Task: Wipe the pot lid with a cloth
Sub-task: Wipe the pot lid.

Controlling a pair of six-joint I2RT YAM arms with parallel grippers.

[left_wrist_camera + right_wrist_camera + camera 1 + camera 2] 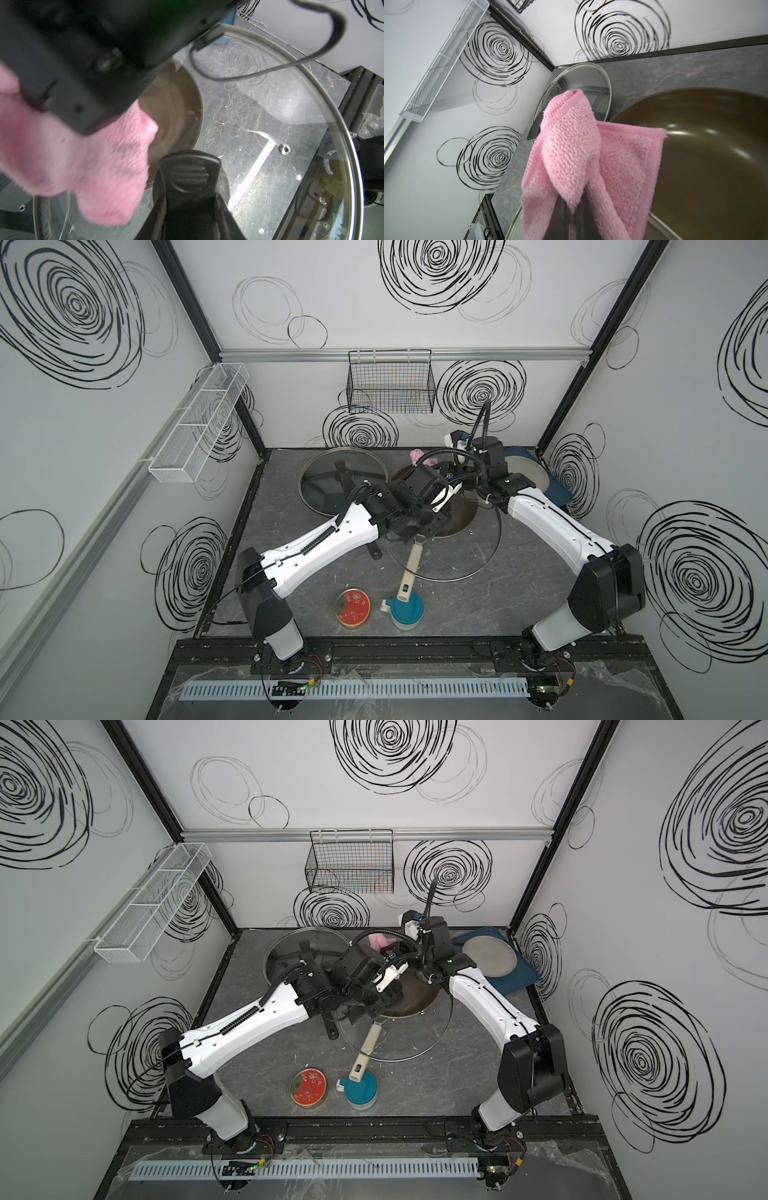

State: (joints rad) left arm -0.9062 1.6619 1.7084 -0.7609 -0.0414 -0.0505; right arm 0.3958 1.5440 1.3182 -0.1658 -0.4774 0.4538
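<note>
Top views, both of them, give me the grey bench (540,585) first. On it, toward the middle, is the big glass pot lid (457,558), overlapping a brown pan (461,518). My left tool (190,199) is clamped on the lid's black knob (190,172). I cannot tell whether the lid lies flat or is lifted. A second glass lid (328,481) sits at the back left.

The pink cloth (571,155) hangs lengthwise from my right tool (572,205), its jaws pinched together on the fabric. In the left wrist view the cloth is just beside the knob, on the side away from the arm bases; I cannot tell whether it touches the glass. I judge the wipe falls to the right arm: lower the cloth, then sweep it toward the near rim.
</note>
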